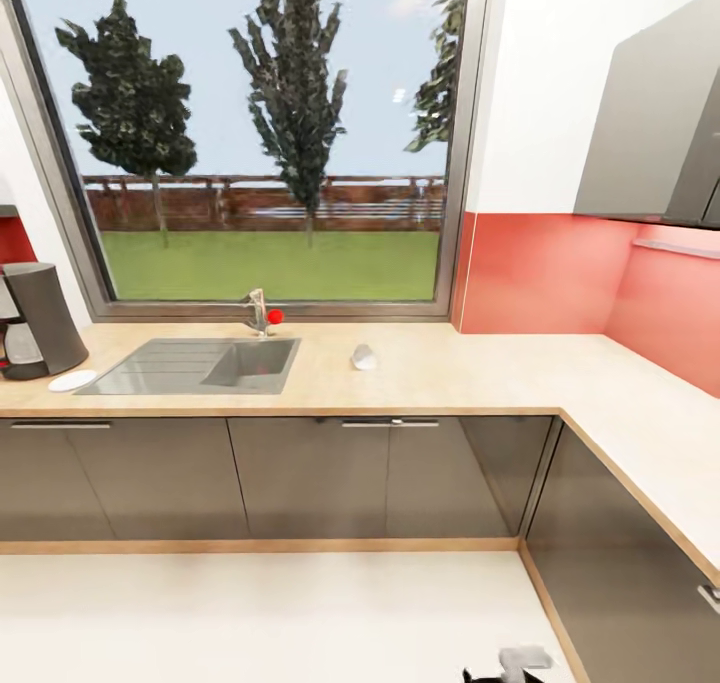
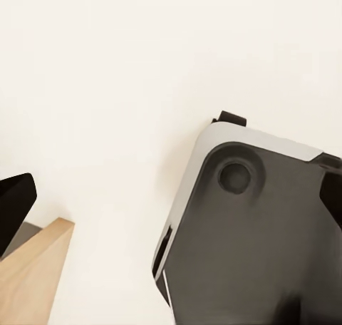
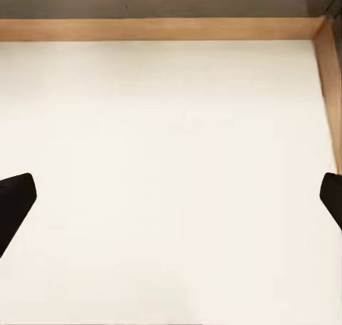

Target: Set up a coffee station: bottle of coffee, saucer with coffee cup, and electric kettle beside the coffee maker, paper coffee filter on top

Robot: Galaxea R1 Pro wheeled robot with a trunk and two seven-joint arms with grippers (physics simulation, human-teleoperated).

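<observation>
Approach to counter (image 1: 480, 373): end effectors (image 3: 171, 197) both spread and empty; steer left toward coffee maker (image 1: 38, 321) beside saucer (image 1: 72, 380).

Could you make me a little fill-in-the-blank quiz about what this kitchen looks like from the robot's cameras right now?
1. The coffee maker stands on the countertop at the far ____ of the head view.
2. The white saucer lies between the coffee maker and the ____.
3. The knob on the faucet is coloured ____.
4. Both end effectors hang with fingers apart above the pale ____.

Missing words: left; sink; red; floor
</observation>
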